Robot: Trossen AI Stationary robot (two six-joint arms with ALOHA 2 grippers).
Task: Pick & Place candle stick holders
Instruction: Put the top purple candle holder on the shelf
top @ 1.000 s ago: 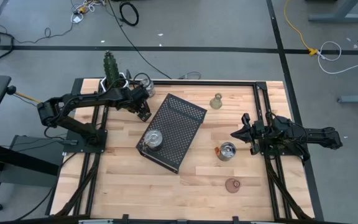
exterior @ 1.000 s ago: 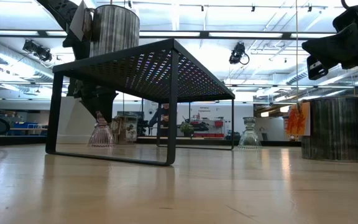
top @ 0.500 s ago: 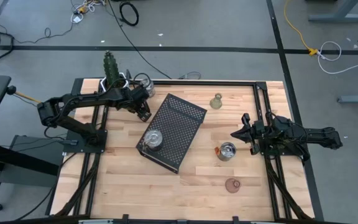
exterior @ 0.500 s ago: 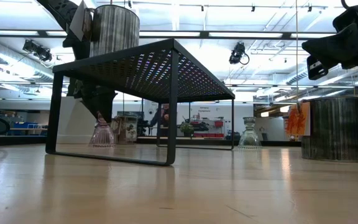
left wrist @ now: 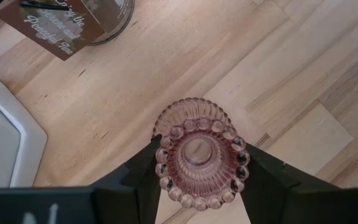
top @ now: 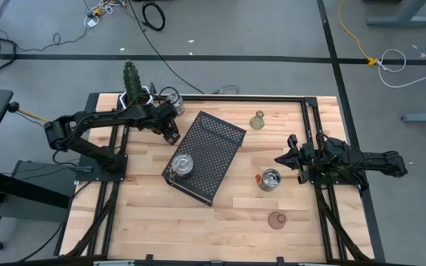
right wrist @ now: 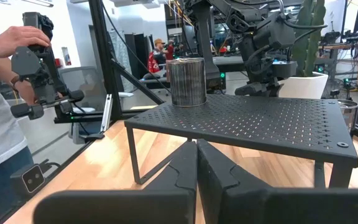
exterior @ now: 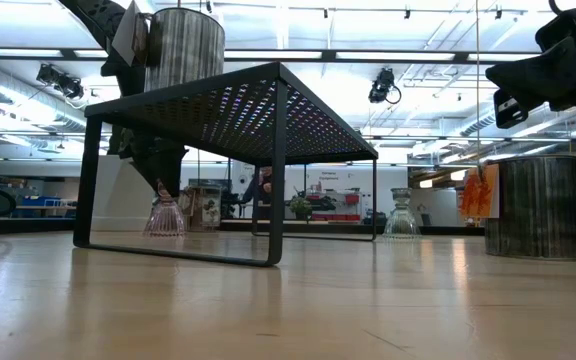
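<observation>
Desk [top: 146, 214] is carrying everything; black perforated tray [top: 205, 155] is sitting angled near its middle as a raised stand, likely the drop spot since 1 silver holder [top: 181, 165] is already standing on its top. White cactus pot [top: 137, 96] is sitting at the far left corner, with 1 clear glass holder [top: 170, 97] just beside it.

Right arm is waiting at the desk's right side, right pincer [right wrist: 196, 163] with fingers pressed together, holding nothing, parked clear so the left arm has room.

Left pincer [left wrist: 197, 180] is reaching down between the pot and the tray, fingers sitting on both sides of the pink glass holder [left wrist: 197, 155], touching or nearly touching its ribbed body; it is standing upright on the desk, so this looks like the grasp step before lifting.

3 holders are waiting loose on the desk: silver holder [top: 270, 179] near the right pincer, olive holder [top: 257, 120] at the far edge, second pink holder [top: 276, 219] nearer the front.
</observation>
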